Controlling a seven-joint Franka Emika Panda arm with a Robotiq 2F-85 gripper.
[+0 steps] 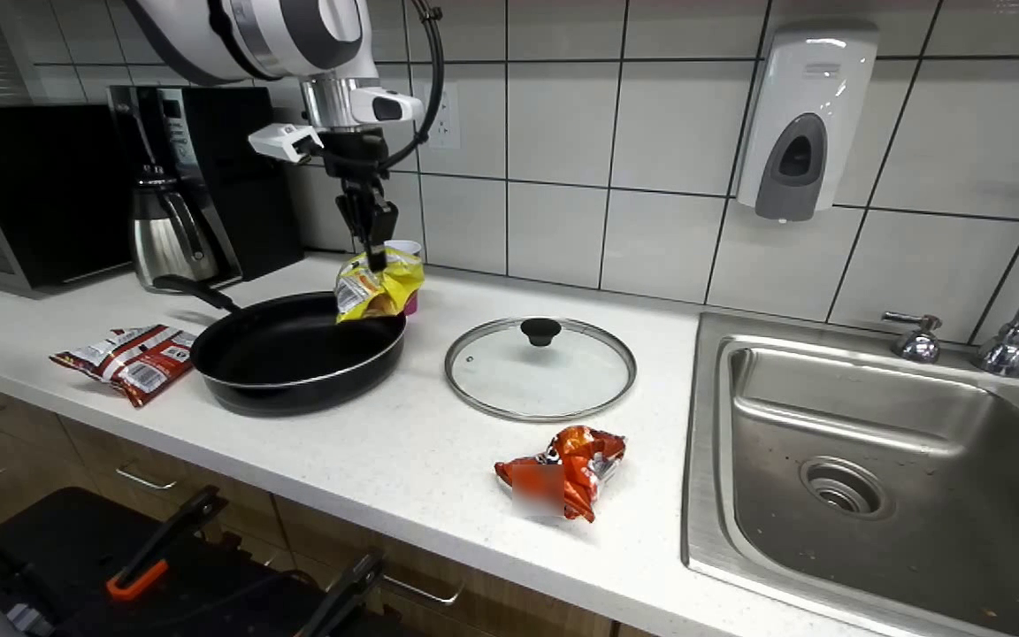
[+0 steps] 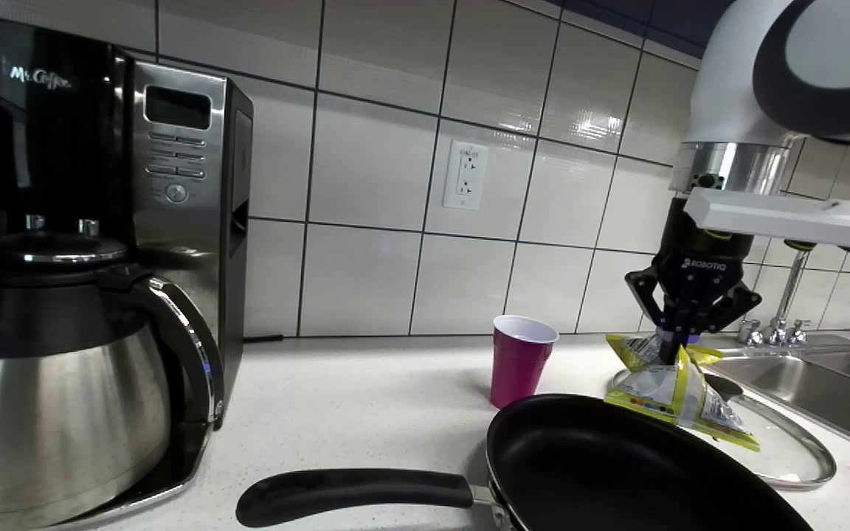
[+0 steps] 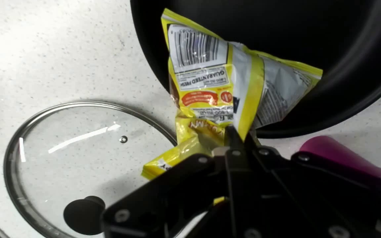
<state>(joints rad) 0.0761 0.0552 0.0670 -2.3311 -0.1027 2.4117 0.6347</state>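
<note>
My gripper (image 1: 376,262) is shut on a crumpled yellow snack bag (image 1: 399,287). In an exterior view the fingers (image 2: 669,352) pinch the top of the bag (image 2: 661,389), which hangs below them. In the wrist view the fingertips (image 3: 241,135) press into a fold of the bag (image 3: 203,79), with its barcode side showing. The bag is over the near-wall edge of a black frying pan (image 1: 262,341), which also shows in the wrist view (image 3: 349,59). A magenta cup (image 2: 521,365) stands beside the pan, partly hidden behind the bag in an exterior view (image 1: 412,305).
A glass lid (image 1: 501,380) with a black knob lies right of the pan. A red bag (image 1: 142,358) lies by the pan, and an orange bag (image 1: 593,464) lies before the lid. A steel sink (image 1: 706,495) and a coffee maker (image 2: 189,258) stand at opposite ends.
</note>
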